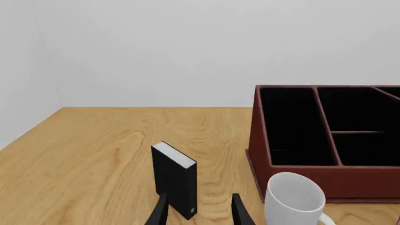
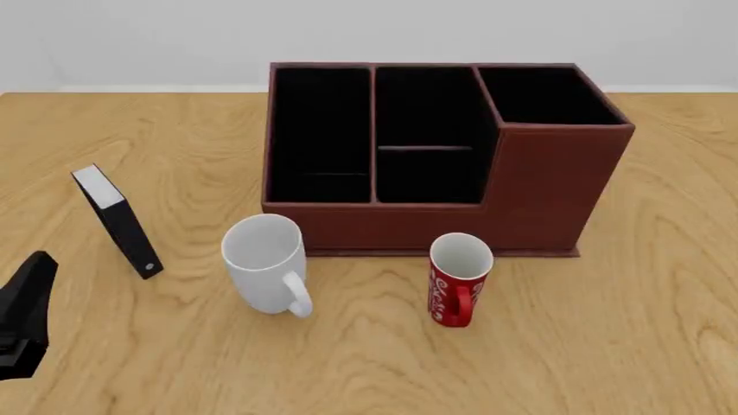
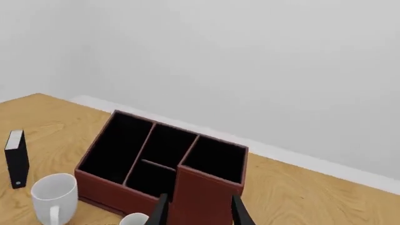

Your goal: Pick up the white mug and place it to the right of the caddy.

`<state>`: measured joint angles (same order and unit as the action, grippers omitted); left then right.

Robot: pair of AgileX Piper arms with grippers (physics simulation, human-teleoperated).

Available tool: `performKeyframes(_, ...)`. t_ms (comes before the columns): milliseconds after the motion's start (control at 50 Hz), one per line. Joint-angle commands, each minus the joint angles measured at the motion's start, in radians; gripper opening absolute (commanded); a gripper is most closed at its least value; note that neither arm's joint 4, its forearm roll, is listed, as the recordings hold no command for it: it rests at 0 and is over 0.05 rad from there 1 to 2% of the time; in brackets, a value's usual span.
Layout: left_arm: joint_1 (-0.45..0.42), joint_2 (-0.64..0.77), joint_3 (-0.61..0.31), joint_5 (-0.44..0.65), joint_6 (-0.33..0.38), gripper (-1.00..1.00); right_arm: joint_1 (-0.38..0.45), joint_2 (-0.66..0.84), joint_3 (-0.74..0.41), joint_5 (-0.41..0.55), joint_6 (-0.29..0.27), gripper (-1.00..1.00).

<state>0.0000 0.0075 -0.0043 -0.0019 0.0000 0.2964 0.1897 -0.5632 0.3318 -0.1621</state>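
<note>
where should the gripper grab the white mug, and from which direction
Probably by the rim wall, from above. The white mug stands upright with its mouth open, so one finger can go inside and one outside. Its handle faces the near edge of the table, and the caddy stands close behind, so grip the left or right wall.

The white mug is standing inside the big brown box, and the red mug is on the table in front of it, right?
Not quite. The white mug stands on the table in front of the big brown box, not inside it; the front view shows this. The red mug is on the table in front of the box, as you said.
</note>
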Motion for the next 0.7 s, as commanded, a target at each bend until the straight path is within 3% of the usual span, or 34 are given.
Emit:
performKeyframes(20, 0.0, 0.0, 0.0, 0.0, 0.0, 1.0, 0.118, 0.158, -0.168, 0.059, -0.081, 1.0)
performKeyframes(120, 0.0, 0.0, 0.0, 0.0, 0.0, 1.0, 0.148, 0.209, -0.196, 0.065, -0.133, 1.0)
performKeyframes(240, 0.0, 0.0, 0.0, 0.0, 0.0, 1.0, 0.225, 0.309, -0.254, 0.075, -0.146, 1.0)
performKeyframes(380, 0.0, 0.0, 0.0, 0.0, 0.0, 1.0, 0.248, 0.407, -0.289, 0.091, -0.178, 1.0)
performKeyframes(700, 0.0, 0.0, 0.0, 0.0, 0.0, 1.0, 0.322, 0.537, -0.357, 0.098, -0.182, 1.0)
